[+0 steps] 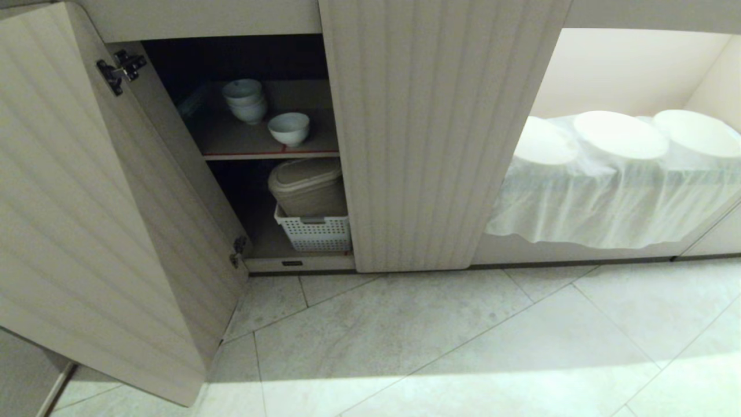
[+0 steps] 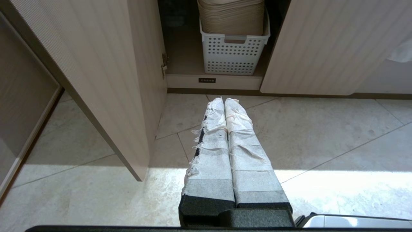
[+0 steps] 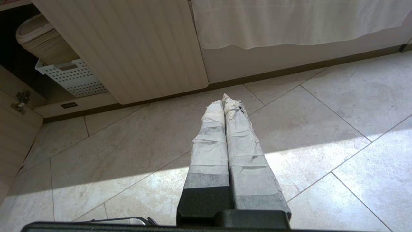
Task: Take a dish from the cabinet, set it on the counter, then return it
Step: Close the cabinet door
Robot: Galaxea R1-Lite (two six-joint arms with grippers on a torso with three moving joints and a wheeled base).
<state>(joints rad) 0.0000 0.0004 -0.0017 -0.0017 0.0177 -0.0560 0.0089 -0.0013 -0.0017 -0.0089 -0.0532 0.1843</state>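
Observation:
The cabinet (image 1: 440, 145) stands with its left fluted door (image 1: 87, 202) swung wide. On the upper, red-edged shelf sits the dish (image 1: 289, 128), a single white bowl, upright, in front of a stack of like bowls (image 1: 246, 99). The counter is out of view. Neither arm shows in the head view. My left gripper (image 2: 224, 100) hangs low over the floor tiles before the open compartment, its taped fingers pressed together and empty. My right gripper (image 3: 224, 98) hangs over the tiles before the closed door, likewise shut and empty.
A white perforated basket (image 1: 315, 233) holding a beige lidded bin (image 1: 307, 185) fills the lower shelf. To the right, an open bay holds white round shapes under a white cloth (image 1: 613, 191). The open door juts out over the floor (image 1: 440, 336) on the left.

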